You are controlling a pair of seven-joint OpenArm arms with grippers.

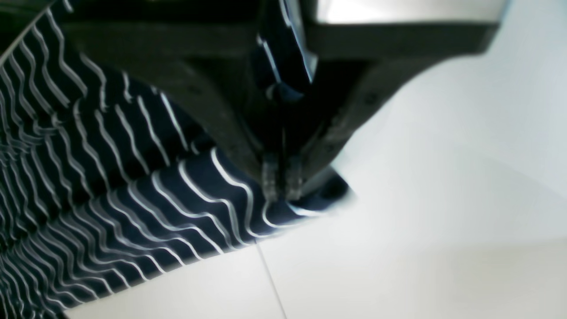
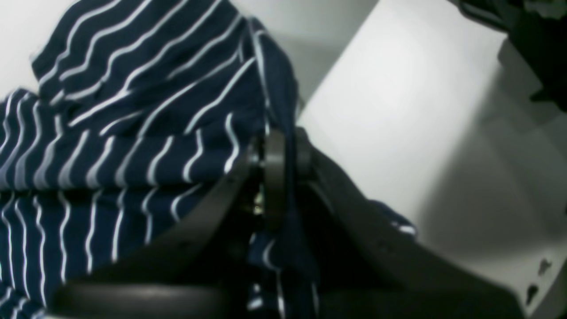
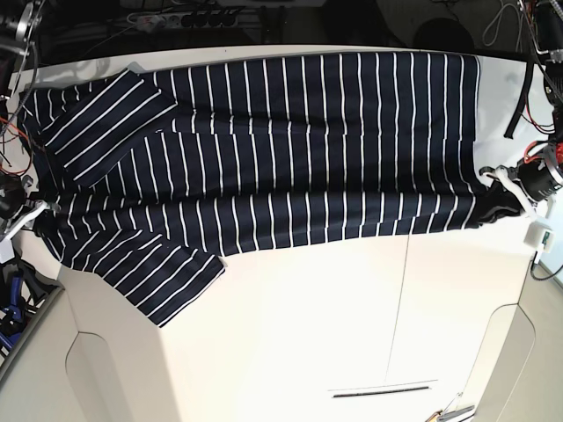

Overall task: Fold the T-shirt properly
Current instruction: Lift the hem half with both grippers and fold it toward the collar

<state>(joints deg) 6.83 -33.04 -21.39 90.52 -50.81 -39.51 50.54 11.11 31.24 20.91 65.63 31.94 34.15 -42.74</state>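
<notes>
T-shirt navy, thin white stripes, partly lifted, sleeves angled.

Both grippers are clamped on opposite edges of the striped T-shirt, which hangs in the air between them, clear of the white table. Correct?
Not quite. The left gripper and right gripper are each shut on the T-shirt, but it does not hang clear of the table: the base view shows part of it still lying on the white table.

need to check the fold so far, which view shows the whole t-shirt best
The base view: the whole T-shirt is in view, partly lifted off the table, both sleeves visible. The left wrist view shows only a striped corner pinched in the left hand; the right wrist view shows bunched cloth clamped in the right hand.
</notes>
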